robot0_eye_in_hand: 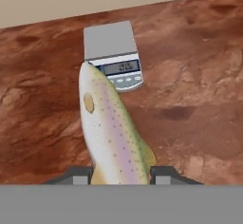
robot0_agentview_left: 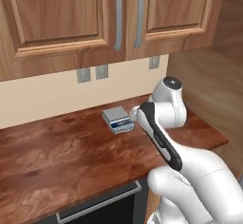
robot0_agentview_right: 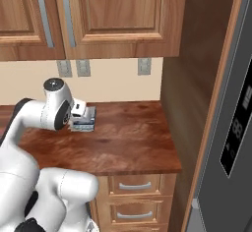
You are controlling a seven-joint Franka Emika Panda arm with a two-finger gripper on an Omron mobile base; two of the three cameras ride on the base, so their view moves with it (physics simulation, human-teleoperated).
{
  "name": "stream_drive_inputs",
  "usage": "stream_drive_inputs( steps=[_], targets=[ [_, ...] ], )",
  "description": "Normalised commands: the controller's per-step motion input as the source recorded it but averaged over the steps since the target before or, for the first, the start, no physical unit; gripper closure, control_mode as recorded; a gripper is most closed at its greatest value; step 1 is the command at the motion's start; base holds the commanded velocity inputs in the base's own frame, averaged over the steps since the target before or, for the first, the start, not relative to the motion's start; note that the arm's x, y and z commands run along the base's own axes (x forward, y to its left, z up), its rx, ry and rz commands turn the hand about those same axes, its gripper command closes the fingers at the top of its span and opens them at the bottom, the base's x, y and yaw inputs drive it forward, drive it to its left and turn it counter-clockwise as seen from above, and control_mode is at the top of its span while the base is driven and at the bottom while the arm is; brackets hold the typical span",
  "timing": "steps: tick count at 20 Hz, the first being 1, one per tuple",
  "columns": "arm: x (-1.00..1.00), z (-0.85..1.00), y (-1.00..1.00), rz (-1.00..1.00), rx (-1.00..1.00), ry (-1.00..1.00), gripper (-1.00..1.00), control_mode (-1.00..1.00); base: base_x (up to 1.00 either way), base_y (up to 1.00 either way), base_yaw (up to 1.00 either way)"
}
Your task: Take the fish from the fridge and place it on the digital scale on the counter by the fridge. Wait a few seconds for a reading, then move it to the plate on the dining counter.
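Observation:
In the hand view my gripper (robot0_eye_in_hand: 121,175) is shut on the fish (robot0_eye_in_hand: 111,133), a pale speckled oblong with a pinkish stripe, held around its middle between the two fingertips (robot0_eye_in_hand: 80,175). The fish's head points at the digital scale (robot0_eye_in_hand: 111,52), whose near edge and display it partly overlaps. It hangs above the dark reddish-brown counter (robot0_eye_in_hand: 199,76). The scale (robot0_agentview_left: 117,118) sits towards the back of the counter (robot0_agentview_left: 61,152), just beyond my white wrist. From the right, the scale (robot0_agentview_right: 83,119) is partly hidden behind the hand. The grey fridge (robot0_agentview_right: 231,128) stands at the far right.
Wooden wall cabinets (robot0_agentview_left: 71,14) hang over the counter, with outlets (robot0_agentview_left: 83,74) on the cream wall below them. A tall wooden side panel (robot0_agentview_right: 192,78) closes the counter's right end. Drawers (robot0_agentview_right: 135,186) sit under the worktop, and a dark appliance front (robot0_agentview_left: 104,209) lies below its near edge.

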Motion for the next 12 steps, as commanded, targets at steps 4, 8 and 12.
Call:
stream_drive_inputs(
  steps=[4, 8, 12],
  targets=[
    [0.38, -0.14, 0.12, 0.12, 0.04, 0.05, 1.0, -1.0, 0.0, 0.0, 0.0],
    [0.33, -0.11, 0.11, 0.09, 0.0, 0.08, 1.0, -1.0, 0.0, 0.0, 0.0],
    [0.38, -0.41, 0.0, 0.02, -0.01, 0.01, 1.0, -1.0, 0.0, 0.0, 0.0]
  ],
)
